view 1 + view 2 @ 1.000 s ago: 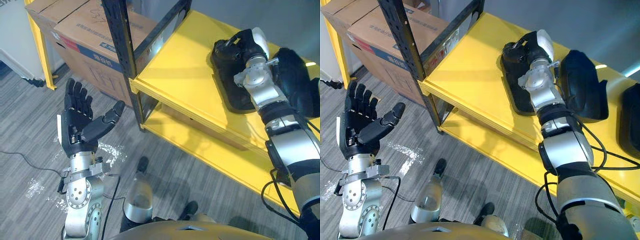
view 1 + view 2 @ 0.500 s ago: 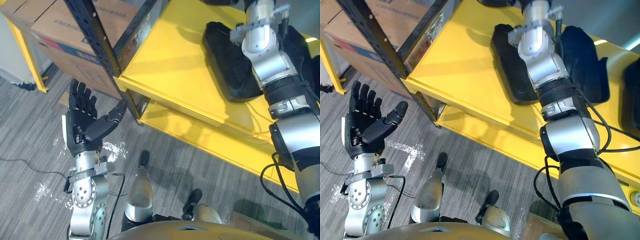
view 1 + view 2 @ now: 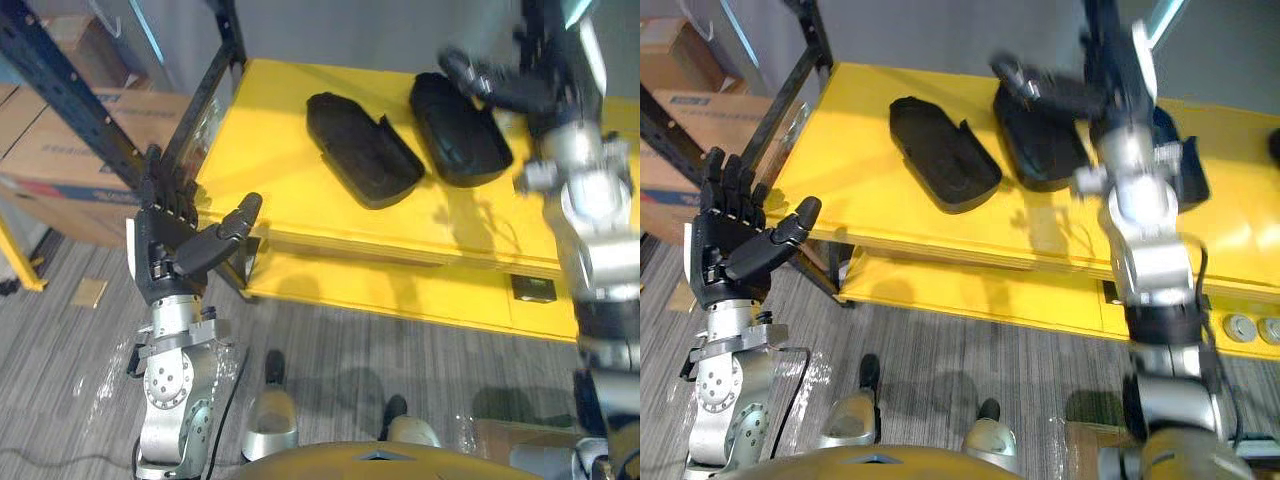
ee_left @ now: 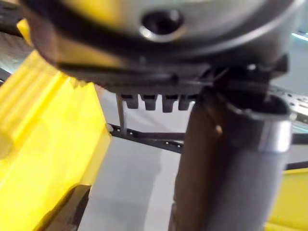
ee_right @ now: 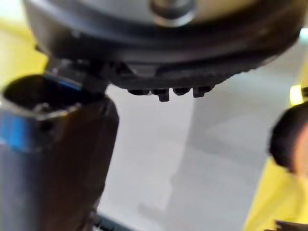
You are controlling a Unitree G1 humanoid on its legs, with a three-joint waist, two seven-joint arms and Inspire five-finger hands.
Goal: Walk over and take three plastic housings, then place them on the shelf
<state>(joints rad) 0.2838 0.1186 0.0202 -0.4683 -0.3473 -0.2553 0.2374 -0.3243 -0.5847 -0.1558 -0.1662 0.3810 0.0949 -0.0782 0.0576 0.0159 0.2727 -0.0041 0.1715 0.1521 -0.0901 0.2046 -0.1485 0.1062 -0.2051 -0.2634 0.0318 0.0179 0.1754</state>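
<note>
First, two cardboard boxes (image 3: 60,150) sit behind a slanting black post (image 3: 75,105), and a second post (image 3: 205,90) stands at the shelf's left corner. In front of these the left robot hand (image 3: 165,255) is raised above the floor (image 3: 60,380), fingers straight and spread, thumb out, holding nothing.

The yellow shelf (image 3: 270,150) carries four black housings. The first housing (image 3: 362,148) lies flat in plain sight, the second (image 3: 458,130) lies close beside it, the third (image 3: 1183,172) is half hidden behind the right arm (image 3: 1140,250), and the fourth just shows at the right edge of my view. Over the second hangs the right robot hand (image 3: 1095,95) — blurred, fingers stretched out, gripping nothing; whether it touches I cannot tell.

Below is a lower board (image 3: 400,295), with two small round things (image 3: 1238,325) near its right end.
</note>
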